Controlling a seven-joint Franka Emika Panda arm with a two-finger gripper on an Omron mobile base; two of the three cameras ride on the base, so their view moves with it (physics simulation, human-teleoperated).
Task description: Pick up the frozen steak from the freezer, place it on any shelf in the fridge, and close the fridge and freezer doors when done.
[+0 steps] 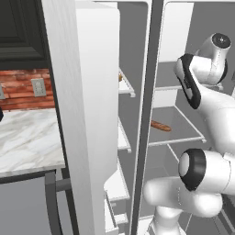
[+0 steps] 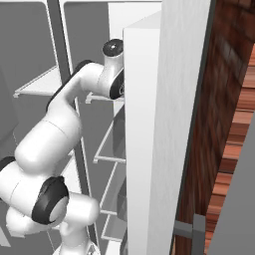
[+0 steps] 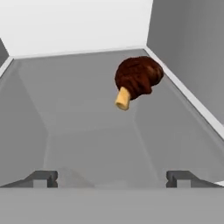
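One door stands open in the left base view: a tall white door (image 1: 89, 114) fills the centre-left of the frame, with a marble counter (image 1: 27, 137) and brick wall (image 1: 20, 87) at far left, and wire shelves (image 1: 176, 126) run across the right half behind the white arm (image 1: 202, 105). An orange-brown stick-like item (image 1: 160, 125) lies on the middle shelf, near frame centre; I cannot tell what it is.

In the hand view, the tool (image 3: 112, 178) sits at the bottom edge with its two dark fingertips (image 3: 41, 178) spread wide apart, nothing between them. Ahead, in the upper right of that frame, the frozen steak (image 3: 136, 78) rests on a see-through upper shelf of the fridge (image 3: 78, 127), close to the right-hand wall and near the back corner. It looks like a dark, rounded lump of meat with a pale bone stub pointing toward the lower left.

My reading is that the steak has been placed and let go, and the tool is backing away. To do it well, the tool should back out of the fridge, leaving the meat on the shelf, then go on to close the doors. The nearby side wall is the hazard: the right fingertip needs room.
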